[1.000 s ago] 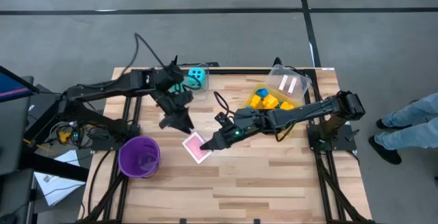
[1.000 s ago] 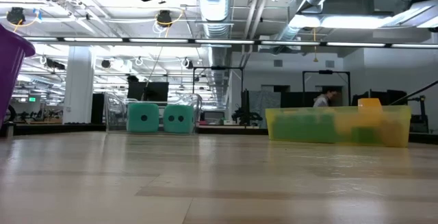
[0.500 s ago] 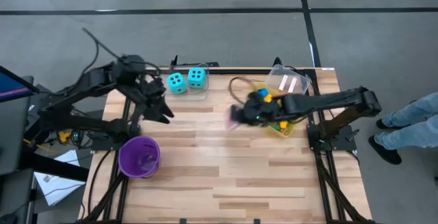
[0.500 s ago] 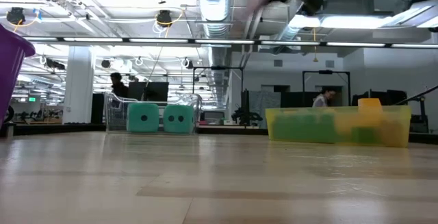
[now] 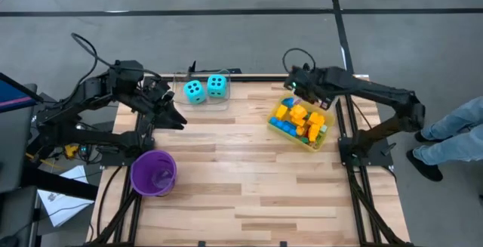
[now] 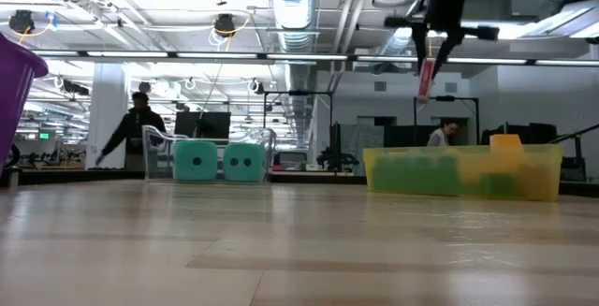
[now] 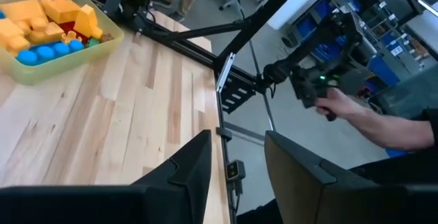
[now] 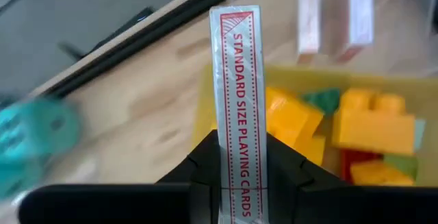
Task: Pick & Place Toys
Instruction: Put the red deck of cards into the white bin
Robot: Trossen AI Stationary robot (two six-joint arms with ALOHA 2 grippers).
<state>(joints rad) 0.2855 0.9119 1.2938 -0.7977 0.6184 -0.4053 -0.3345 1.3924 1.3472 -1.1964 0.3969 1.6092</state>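
Things around the work area — table, cup, bin, people

A purple cup stands upright near the left front corner of the wooden table. A yellow plastic bin sits at the right far side. A person's legs in jeans show beside the table — another person walks in the room behind.

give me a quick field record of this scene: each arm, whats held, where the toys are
right gripper: shut on a card pack, held above the yellow bin
left gripper: jaws apart, empty, over the table's left edge
bin contents: yellow, orange and blue bricks
dice: two, cyan, at the table's far edge
purple cup: near left side of the table
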